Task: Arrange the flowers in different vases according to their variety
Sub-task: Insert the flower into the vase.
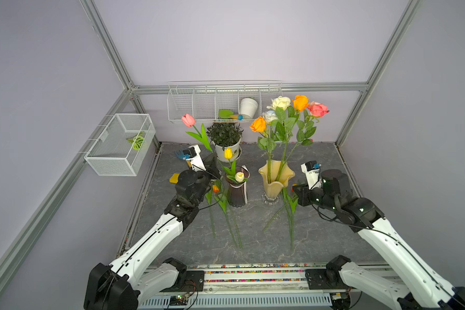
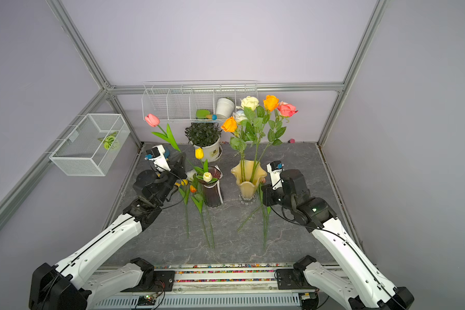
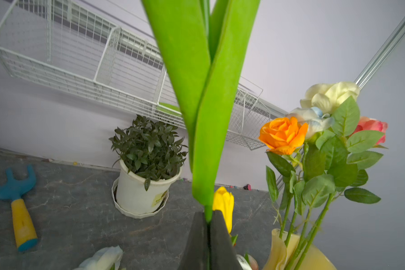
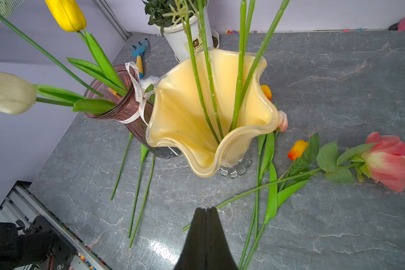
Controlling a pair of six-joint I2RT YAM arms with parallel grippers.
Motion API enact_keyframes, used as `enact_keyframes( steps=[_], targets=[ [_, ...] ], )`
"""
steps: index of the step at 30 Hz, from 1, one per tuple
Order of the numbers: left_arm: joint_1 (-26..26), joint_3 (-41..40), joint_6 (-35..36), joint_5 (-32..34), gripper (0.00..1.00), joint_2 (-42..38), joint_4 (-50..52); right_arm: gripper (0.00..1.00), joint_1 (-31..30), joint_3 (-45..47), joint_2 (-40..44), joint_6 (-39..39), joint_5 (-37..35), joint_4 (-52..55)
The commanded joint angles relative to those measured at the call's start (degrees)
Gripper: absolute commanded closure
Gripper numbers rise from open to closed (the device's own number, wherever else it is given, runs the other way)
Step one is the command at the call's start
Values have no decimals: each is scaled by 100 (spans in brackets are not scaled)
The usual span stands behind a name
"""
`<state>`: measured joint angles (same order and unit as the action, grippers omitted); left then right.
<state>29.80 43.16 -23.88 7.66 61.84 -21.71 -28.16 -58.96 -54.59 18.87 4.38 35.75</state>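
My left gripper [image 3: 208,216] is shut on the green stem of a pink tulip [image 1: 188,120], which it holds upright left of the purple vase [image 1: 236,190]. That vase holds a yellow tulip [image 1: 228,153] and a cream tulip [image 1: 239,176]. The pale yellow vase [image 1: 275,179] holds several roses [image 1: 300,102]. My right gripper [image 4: 206,208] is shut and empty, above the table just right of the yellow vase. A pink rose [image 4: 388,161] and an orange tulip [image 4: 297,149] lie on the table beside it. Another orange tulip [image 1: 215,188] and loose stems lie left of the purple vase.
A potted dark-leaved plant [image 1: 225,139] stands behind the vases. A wire shelf [image 1: 188,102] on the back wall carries a small white pot [image 1: 249,107]. A mesh basket [image 1: 121,143] hangs on the left wall. A blue and yellow rake [image 3: 12,187] lies at the back left.
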Motion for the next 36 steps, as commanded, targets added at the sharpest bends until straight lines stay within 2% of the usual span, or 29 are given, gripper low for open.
enact_keyframes(
  steps=[1,8,14,15,21,23,25,29,36],
  targets=[
    [26,-256,-351,-172,100,-17,-434,96,-45,80,-74,86,-34,-76],
    [65,-760,-669,-464,100,192,-866,93,-45,86,-132,108,-16,-141],
    [266,-780,-622,-704,100,310,-731,71,-40,45,-193,132,-130,-32],
    [322,-774,-584,-720,97,281,-663,69,-40,29,-205,143,-207,33],
    [534,-798,-461,-812,65,-79,-121,65,-48,7,-138,168,-703,505],
    [554,-809,-431,-896,51,-216,89,64,-45,55,-88,158,-724,538],
    [570,-821,-398,-993,43,-357,304,63,-41,119,-22,134,-667,514],
    [581,-874,-489,-919,36,-639,812,62,-44,157,-14,108,-594,553],
    [588,-1074,-731,-844,34,-1179,1616,62,-46,86,-188,226,-977,890]
  ],
)
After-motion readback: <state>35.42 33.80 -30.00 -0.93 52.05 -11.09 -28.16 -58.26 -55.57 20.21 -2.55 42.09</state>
